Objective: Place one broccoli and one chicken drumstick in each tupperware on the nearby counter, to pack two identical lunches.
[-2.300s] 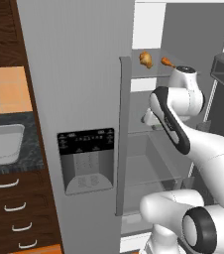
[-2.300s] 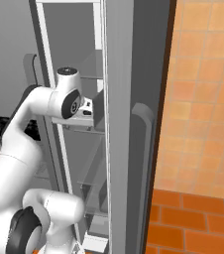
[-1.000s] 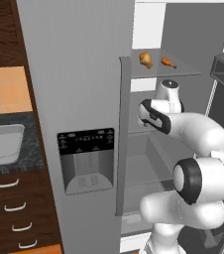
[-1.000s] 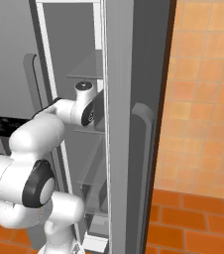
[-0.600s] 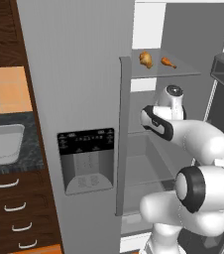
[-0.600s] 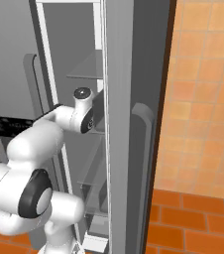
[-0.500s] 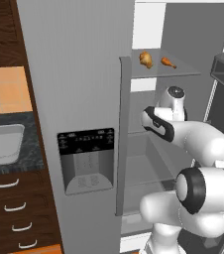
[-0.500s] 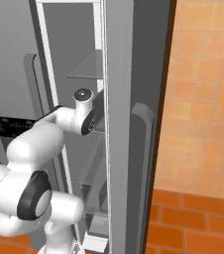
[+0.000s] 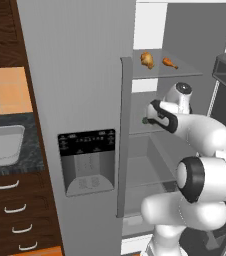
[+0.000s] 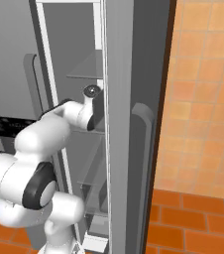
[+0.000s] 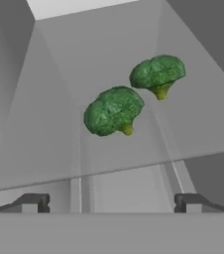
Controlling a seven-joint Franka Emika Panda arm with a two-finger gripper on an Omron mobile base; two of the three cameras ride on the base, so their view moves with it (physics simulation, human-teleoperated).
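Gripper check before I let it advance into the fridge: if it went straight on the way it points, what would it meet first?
Probably the nearer broccoli on the glass shelf; it lies roughly ahead of the open gripper. The second broccoli sits farther back to the right. Depth is hard to judge.

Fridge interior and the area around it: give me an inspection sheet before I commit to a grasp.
Surface: translucent grey fridge shelf carries the broccoli; black-and-grey marbled stone counter lies left of the fridge.
Job's things: two green broccoli heads, nearer and farther, lying apart on that shelf; two brown chicken drumsticks on the shelf above; a pale rectangular tupperware on the counter, nothing in the part that shows.
Clutter: nothing seen.
End effector: open, short of the shelf edge, touching nothing.
Cables: nothing seen.
Surroundings: grey fridge door with dark dispenser panel; dark wood drawers with curved white handles; orange tiled wall.
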